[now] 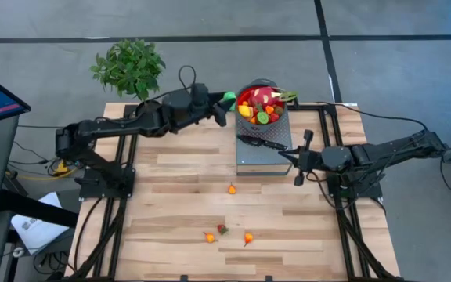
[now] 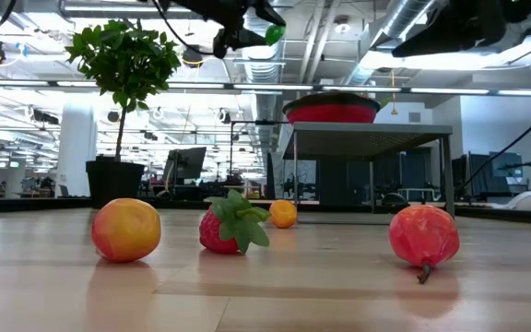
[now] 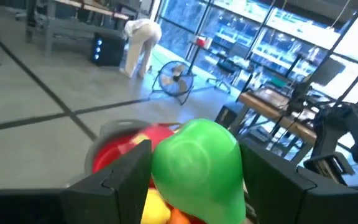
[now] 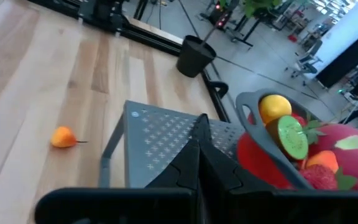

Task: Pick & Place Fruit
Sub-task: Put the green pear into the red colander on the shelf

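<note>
Green fruit (image 3: 196, 163) clamped in left pincer (image 1: 225, 100) beside the bowl (image 1: 250, 119) – fruit-filled; right pincer (image 1: 297, 168) closed, empty.

In the high view a stand (image 1: 263, 153) sits at the table's (image 1: 171, 204) twelve o'clock edge, with a bowl (image 1: 261, 106) of fruit on its far end. A plant (image 1: 130, 66) stands at ten o'clock, on the table. One fruit (image 1: 232, 189) lies centrally; three more (image 1: 227, 233) cluster toward six o'clock.
</note>
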Motion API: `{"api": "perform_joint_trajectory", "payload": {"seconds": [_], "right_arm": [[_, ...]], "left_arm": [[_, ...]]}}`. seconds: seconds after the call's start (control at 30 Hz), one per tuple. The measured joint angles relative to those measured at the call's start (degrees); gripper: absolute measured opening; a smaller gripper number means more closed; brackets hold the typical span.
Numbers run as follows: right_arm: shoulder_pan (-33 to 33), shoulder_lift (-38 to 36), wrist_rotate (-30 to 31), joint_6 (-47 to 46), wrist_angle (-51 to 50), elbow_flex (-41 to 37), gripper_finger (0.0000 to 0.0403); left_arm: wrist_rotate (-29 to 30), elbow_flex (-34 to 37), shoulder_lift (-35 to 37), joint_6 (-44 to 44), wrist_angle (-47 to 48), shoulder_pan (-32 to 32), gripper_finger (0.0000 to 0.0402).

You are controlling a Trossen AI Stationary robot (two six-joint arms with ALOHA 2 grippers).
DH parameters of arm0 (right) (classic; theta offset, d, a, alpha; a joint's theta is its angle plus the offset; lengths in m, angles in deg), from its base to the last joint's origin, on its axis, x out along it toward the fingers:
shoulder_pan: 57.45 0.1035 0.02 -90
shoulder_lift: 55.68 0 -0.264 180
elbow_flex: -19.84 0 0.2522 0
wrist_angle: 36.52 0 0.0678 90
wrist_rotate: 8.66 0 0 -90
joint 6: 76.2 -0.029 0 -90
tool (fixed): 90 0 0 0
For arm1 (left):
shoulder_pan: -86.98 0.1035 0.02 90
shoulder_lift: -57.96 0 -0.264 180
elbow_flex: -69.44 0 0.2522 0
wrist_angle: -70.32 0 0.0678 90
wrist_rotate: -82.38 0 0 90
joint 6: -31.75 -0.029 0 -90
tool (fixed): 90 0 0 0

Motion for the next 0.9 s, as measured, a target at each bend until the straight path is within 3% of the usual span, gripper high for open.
{"api": "perform_joint_trajectory", "payload": {"seconds": [0.2, 0.53, 0.73, 0.9], "right_arm": [[0.0, 0.1, 0.5, 0.2, 0.2, 0.0, 0.0000], [0.0, 0.1, 1.0, -0.8, 2.6, 0.0, 0.0000], [0.0, 0.1, 1.1, -0.8, 4.3, 0.0, 0.0000], [0.0, 0.1, 1.1, -0.8, 5.2, 0.0, 0.0000]], "left_arm": [[-6.0, 0.0, -5.1, -1.2, -9.5, 1.9, 0.0219], [-8.5, -0.2, -12.3, -1.2, -16.3, 6.7, 0.0219], [-14.6, -5.4, -17.5, -2.1, -16.7, 8.1, 0.0219], [-13.4, -9.7, -21.4, -7.2, -16.6, 8.1, 0.0219]]}}
